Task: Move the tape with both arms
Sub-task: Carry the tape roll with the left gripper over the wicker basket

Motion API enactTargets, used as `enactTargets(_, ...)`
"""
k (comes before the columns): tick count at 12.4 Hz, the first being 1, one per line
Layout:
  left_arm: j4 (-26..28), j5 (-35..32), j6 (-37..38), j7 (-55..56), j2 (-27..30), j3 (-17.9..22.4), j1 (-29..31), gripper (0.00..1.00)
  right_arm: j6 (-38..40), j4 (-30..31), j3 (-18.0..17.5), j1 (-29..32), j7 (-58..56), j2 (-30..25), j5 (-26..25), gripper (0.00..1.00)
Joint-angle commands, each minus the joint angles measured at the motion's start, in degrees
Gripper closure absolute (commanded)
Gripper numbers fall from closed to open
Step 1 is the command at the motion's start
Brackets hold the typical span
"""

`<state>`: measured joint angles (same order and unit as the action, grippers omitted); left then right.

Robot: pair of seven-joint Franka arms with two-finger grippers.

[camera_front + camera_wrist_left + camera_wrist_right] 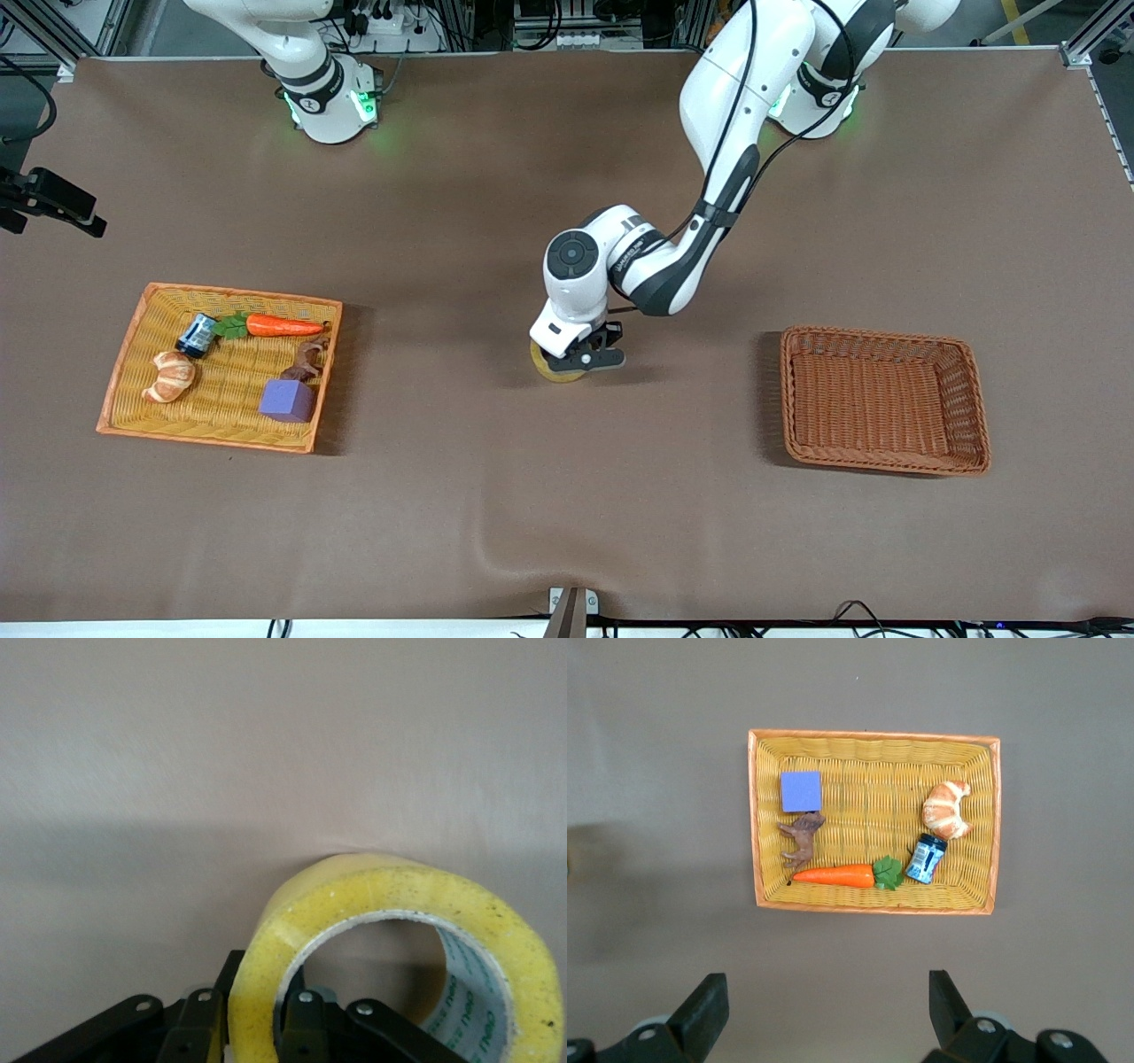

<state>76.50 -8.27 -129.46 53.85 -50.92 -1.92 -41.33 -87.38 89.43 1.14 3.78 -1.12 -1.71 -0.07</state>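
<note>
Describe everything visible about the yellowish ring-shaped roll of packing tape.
The yellowish translucent roll of packing tape is a thick ring with a grey inner core printed with dark lettering. It lies flat on the brown table cloth, mid-table between the two baskets. The left gripper is shut on its wall, one finger inside the core and one outside.

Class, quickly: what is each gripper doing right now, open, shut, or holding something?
Left gripper: shut on the wall of the tape roll, mid-table.
Right gripper: open, holding nothing, above the yellow basket.
</note>
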Motion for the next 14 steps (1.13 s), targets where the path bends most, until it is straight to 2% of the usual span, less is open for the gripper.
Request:
enactTargets(1,0.7,0.7,3.4,-0.9,6.8,-0.4,4.4,1.00,0.1,0.2,-0.5,0.9,0.7,-1.1,0.2,0.00)
enactTargets(5,1.8,3.8,11.0,-1.5,16.0,-0.5,15.1,1.00,0.0,-0.2,-0.7,0.4,0.3,-0.8,0.2,0.00)
enactTargets(9,4.5,3.9,19.2,-18.7,19.6,-0.5,24.7,1.00,-1.3,-0.2,-0.8,0.3,0.3,-0.7,0.2,0.00)
enactTargets(14,14.3,3.8,16.8,-38.9,20.3,-0.5,39.2,1.00,-1.2,-0.2,-0.8,0.2,0.3,-0.6,0.1,0.00)
